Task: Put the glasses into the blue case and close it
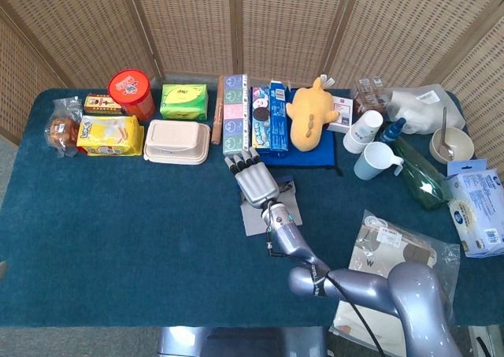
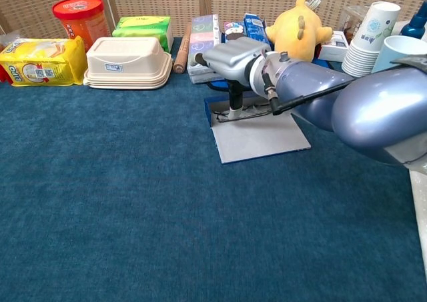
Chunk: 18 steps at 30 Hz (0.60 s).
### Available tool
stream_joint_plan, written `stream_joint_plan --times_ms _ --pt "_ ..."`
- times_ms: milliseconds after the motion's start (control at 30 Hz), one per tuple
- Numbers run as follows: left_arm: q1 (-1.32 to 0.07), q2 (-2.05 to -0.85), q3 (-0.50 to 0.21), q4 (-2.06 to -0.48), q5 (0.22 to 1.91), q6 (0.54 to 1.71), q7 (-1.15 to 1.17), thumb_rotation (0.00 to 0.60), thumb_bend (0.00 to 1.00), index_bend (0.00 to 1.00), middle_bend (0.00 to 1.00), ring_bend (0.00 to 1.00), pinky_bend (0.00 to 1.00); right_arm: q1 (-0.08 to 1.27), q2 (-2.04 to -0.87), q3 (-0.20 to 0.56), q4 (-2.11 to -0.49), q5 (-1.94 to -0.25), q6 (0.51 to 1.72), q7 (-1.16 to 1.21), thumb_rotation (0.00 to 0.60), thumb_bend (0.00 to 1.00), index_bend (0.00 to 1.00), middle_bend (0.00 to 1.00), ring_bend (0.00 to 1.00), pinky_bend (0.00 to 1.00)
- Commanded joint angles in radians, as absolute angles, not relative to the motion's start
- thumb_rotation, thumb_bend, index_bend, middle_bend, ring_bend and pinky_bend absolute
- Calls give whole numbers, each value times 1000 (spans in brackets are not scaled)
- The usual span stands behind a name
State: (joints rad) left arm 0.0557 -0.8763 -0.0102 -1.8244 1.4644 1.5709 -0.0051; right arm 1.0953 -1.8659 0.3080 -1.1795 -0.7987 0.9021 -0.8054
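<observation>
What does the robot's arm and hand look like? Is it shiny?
Yes. The right arm is smooth, rounded and glossy silvery-lilac, with a thin black cable running along it. The right hand is a boxy silver-grey block with dark, pale-tipped fingers.

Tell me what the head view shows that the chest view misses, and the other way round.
Only the head view shows the bowl with a spoon, the green bottle and the bagged bread at the table's ends. Only the chest view shows a finger reaching down to the glasses at the blue case's back edge. Both show the right hand, the grey open lid, the yellow plush and the red tub.
</observation>
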Motion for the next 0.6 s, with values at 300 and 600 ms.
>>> stream_joint_plan --times_ms 300,600 --pt "47 -890 -11 -1824 1472 1561 3 600 279 108 63 0 0 1109 -1701 321 -1419 -654 844 -857 544 608 115 143 33 27" --pt "48 -895 -8 -1828 1467 1556 7 600 279 106 61 0 0 1150 -1640 309 -1453 -538 791 -800 298 686 219 234 116 48"
